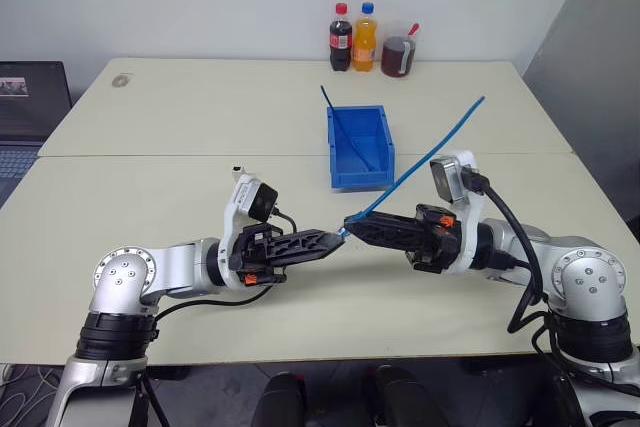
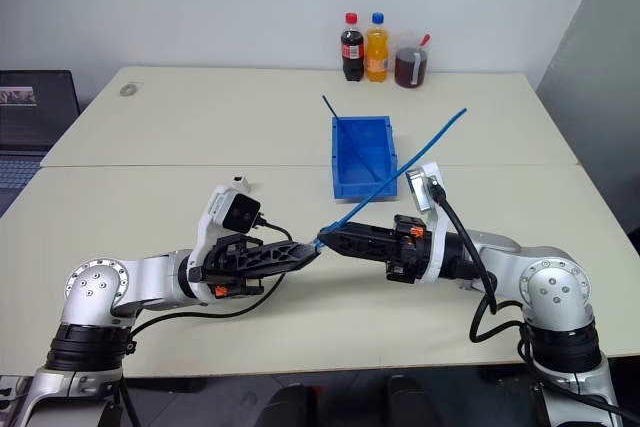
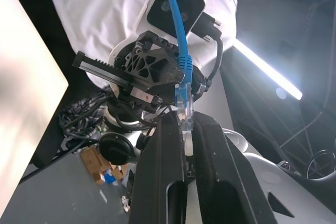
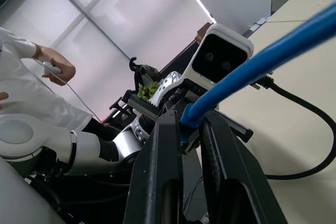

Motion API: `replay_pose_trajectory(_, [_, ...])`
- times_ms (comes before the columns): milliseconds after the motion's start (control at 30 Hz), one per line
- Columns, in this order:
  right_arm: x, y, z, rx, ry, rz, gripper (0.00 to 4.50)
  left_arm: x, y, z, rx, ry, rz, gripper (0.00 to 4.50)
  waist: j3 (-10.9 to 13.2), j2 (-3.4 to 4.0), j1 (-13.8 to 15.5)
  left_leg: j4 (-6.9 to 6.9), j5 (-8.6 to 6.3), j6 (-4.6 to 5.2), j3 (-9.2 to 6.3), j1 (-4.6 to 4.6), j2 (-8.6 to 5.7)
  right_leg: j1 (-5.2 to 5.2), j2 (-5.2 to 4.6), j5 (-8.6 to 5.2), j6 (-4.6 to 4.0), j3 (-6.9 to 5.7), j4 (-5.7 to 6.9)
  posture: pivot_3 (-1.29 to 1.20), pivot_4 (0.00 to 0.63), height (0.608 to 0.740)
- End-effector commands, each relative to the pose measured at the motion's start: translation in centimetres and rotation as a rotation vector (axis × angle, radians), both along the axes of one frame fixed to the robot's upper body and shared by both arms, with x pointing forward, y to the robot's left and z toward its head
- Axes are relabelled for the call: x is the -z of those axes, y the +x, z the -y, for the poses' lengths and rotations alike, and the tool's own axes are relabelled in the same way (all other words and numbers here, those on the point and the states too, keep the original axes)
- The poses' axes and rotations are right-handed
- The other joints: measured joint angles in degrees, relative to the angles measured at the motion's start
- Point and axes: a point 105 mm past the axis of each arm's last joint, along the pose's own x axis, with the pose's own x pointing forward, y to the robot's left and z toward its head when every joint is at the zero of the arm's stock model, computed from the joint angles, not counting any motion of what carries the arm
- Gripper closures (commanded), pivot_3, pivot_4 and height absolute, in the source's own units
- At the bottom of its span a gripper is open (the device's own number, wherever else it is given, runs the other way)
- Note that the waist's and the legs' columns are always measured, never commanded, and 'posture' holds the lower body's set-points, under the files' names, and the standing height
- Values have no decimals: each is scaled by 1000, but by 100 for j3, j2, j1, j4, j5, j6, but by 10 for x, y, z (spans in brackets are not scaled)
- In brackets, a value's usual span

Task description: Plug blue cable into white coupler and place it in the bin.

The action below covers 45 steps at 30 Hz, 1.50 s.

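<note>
Standing beyond the bin [image 1: 360,147], two drink bottles [image 1: 367,39] and a cup crowd the wall.

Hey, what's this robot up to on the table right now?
The two grippers meet tip to tip above the beige table. The right gripper is shut on the thin light-blue cable near its plug end, the rest slanting up behind it. The left gripper is shut, with the clear plug at its fingers. The bright blue plastic bin waits beyond them.
</note>
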Motion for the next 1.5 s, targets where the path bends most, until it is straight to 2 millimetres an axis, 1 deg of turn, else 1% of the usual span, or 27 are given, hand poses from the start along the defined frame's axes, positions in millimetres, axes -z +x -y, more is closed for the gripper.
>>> replay_pose_trajectory(33, [-7, -9, 3, -33, -1, 21, 4318, -9, -5, 4, -37, 32, 76, 4500, 0, 0, 0, 0, 0, 0, 0, 0, 0, 0, 0, 0, 0, 1, -1, 0, 150, 740])
replay_pose_trajectory(133, [-7, -9, 5, -24, -9, 12, 4318, -4, -2, 10, -129, 177, 178, 4500, 0, 0, 3, -1, 0, 0, -2, -8, 3, -2, -1, 0, 0, -1, -12, 0, 150, 740])
replay_pose_trajectory(200, [-7, -7, 7, -7, -17, 7, 4318, 0, 1, 9, -147, 236, 252, 3837, 0, 0, 5, -2, 0, 0, -3, -13, 4, -1, -1, 1, 0, -1, -25, 0, 150, 740])
replay_pose_trajectory(233, [-6, -5, 7, 3, -21, 4, 4318, 1, 3, 8, -157, 257, 284, 3720, 0, 1, 5, -2, 0, 0, -1, -13, 2, -2, 0, 0, 0, 0, -25, 0, 150, 740])
replay_pose_trajectory(367, [0, 4, 11, 61, -51, -12, 4318, 4, 2, 6, -146, 318, 418, 2776, 0, 1, 3, -4, 0, 0, 2, -14, -1, -3, 1, 0, 0, -1, -28, 0, 150, 740])
replay_pose_trajectory(400, [2, 7, 12, 80, -59, -14, 4318, 5, 2, 6, -150, 338, 457, 2670, 0, 1, 3, -6, 0, 0, 1, -14, 0, -3, 1, 0, 0, -2, -29, 0, 150, 740])
replay_pose_trajectory(467, [4, 12, 13, 114, -70, -19, 4318, 9, 3, 7, -149, 375, 537, 2267, 1, 1, 5, -9, 0, 0, 1, -14, 0, -4, 1, 0, 0, -1, -32, 0, 150, 740])
replay_pose_trajectory(633, [6, 18, 14, 144, -76, -22, 4318, 9, 9, 8, -176, 370, 592, 1201, 1, 1, 7, -11, 0, 0, 5, -18, 0, -6, 0, 0, 0, 1, -36, 0, 150, 740])
replay_pose_trajectory(667, [6, 20, 15, 155, -79, -23, 4318, 11, 8, 8, -171, 387, 628, 987, 1, 1, 7, -11, 0, 0, 4, -20, 0, -8, 0, 0, 0, 0, -36, 0, 150, 740])
replay_pose_trajectory(700, [7, 22, 16, 168, -84, -24, 4318, 13, 6, 8, -167, 409, 677, 739, 1, 1, 6, -11, 0, 0, 3, -20, 1, -8, 0, 0, 0, -1, -36, 0, 150, 740])
replay_pose_trajectory(800, [10, 31, 18, 226, -104, -27, 4318, 18, 12, 12, -218, 504, 918, 150, 1, 2, 1, -12, 0, 0, 5, -20, 1, -10, 1, 0, 0, 1, -37, 0, 150, 740])
replay_pose_trajectory(833, [11, 36, 19, 257, -113, -29, 4318, 17, 17, 13, -255, 524, 976, 70, 2, 3, 9, -14, 0, 0, 6, -20, 0, -10, 1, 0, 0, 3, -37, 0, 150, 740])
replay_pose_trajectory(900, [13, 41, 19, 297, -120, -36, 4318, 16, 25, 14, -328, 559, 1089, 70, 2, 3, 17, -14, 0, 0, 6, -21, 0, -10, 0, 0, 0, 2, -37, 0, 150, 740])
replay_pose_trajectory(1000, [17, 48, 16, 358, -151, -42, 4318, 17, 46, 11, -490, 666, 1262, 70, 2, 3, 21, -14, 0, 0, 6, -22, 0, -10, 0, 0, 0, 3, -37, 0, 150, 740])
replay_pose_trajectory(1100, [21, 52, 13, 406, -180, -55, 4318, 18, 56, 11, -580, 711, 1344, 70, 2, 3, 17, -15, 0, 0, 6, -24, 1, -10, 0, 1, 0, 5, -38, 0, 150, 740])
replay_pose_trajectory(1167, [24, 56, 11, 444, -204, -60, 4318, 20, 61, 13, -634, 736, 1365, 70, 2, 3, 16, -14, 0, 0, 6, -26, 3, -12, 0, 1, 1, 4, -38, 0, 150, 740])
replay_pose_trajectory(1200, [25, 58, 10, 460, -218, -58, 4318, 20, 62, 13, -656, 743, 1377, 70, 2, 3, 15, -14, 0, 0, 6, -26, 2, -12, 0, 1, 1, 4, -38, 0, 150, 740])
replay_pose_trajectory(1333, [25, 63, 6, 503, -251, -39, 4318, 21, 54, 23, -630, 717, 1423, 70, 2, 3, 13, -13, 0, 0, 5, -30, 2, -14, 0, 1, 2, 3, -38, 0, 150, 740])
replay_pose_trajectory(1500, [25, 67, 5, 527, -269, -31, 4318, 25, 50, 27, -603, 703, 1432, 70, 2, 3, 11, -14, 0, 0, 3, -31, 3, -14, 0, 1, 2, -1, -37, 0, 150, 740])
